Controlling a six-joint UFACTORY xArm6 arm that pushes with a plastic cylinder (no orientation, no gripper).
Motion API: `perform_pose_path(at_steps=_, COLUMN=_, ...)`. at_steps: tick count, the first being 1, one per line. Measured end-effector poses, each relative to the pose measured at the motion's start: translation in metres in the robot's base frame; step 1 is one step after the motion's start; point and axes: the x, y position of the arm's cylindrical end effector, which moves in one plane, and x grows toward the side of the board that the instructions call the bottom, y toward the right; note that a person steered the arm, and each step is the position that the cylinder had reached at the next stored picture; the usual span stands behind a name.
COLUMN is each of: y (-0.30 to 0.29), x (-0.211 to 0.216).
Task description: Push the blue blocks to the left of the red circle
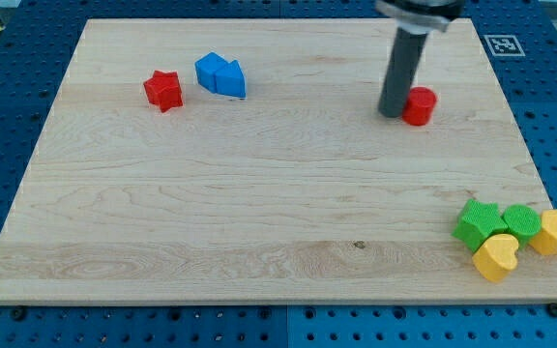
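Two blue blocks (220,75) sit pressed together at the view's upper left of the wooden board (259,213); their exact shapes are hard to tell. A red star block (163,90) lies just to their left. The red circle block (420,105) sits at the upper right. My tip (392,113) rests on the board right against the red circle's left side, far to the right of the blue blocks.
At the view's lower right corner a cluster sits close together: a green star (477,223), a green round block (522,221), a yellow heart (497,257) and a yellow hexagon (555,232). A marker tag (500,44) lies off the board at top right.
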Motion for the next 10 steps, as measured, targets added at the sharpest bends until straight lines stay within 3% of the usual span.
perform_pose_path(at_steps=2, y=0.042, x=-0.022)
perform_pose_path(at_steps=3, y=0.011, x=-0.022)
perform_pose_path(at_steps=4, y=-0.067, x=-0.048)
perform_pose_path(at_steps=5, y=-0.138, x=-0.112)
perform_pose_path(at_steps=7, y=-0.327, x=-0.137)
perform_pose_path(at_steps=10, y=-0.332, x=-0.101)
